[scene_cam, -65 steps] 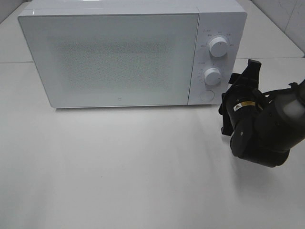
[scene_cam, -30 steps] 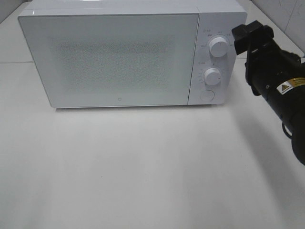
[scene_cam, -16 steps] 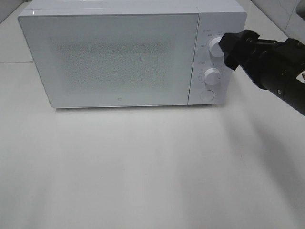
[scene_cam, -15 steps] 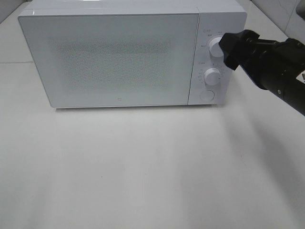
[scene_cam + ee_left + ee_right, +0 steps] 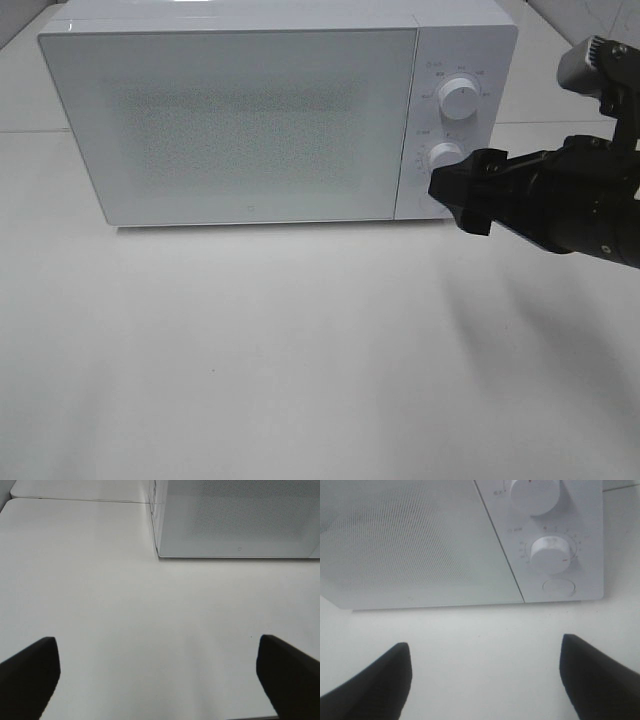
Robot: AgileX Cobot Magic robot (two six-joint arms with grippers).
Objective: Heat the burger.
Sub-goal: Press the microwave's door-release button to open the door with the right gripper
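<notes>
The burger is out of view. The white microwave [image 5: 240, 110] stands at the back of the table with its door closed and its frosted window showing nothing inside. My right gripper [image 5: 452, 195] hovers open just in front of the control panel, beside the lower knob [image 5: 445, 157] and below the upper knob [image 5: 458, 100]. In the right wrist view the right gripper [image 5: 485, 680] has its dark fingers [image 5: 370, 685] wide apart with only table between them, and the lower knob [image 5: 549, 554] and a round button [image 5: 559, 586] lie ahead. My left gripper [image 5: 157, 680] is open over bare table.
The microwave's left front corner [image 5: 159, 555] shows in the left wrist view, some way ahead of the left fingers [image 5: 27, 675]. A white tabletop [image 5: 260, 350] stretches in front of the microwave. A seam in the table [image 5: 75, 500] runs behind.
My right arm has swung down from the upper knob to a spot in front of the lower knob. The microwave door stays closed.
</notes>
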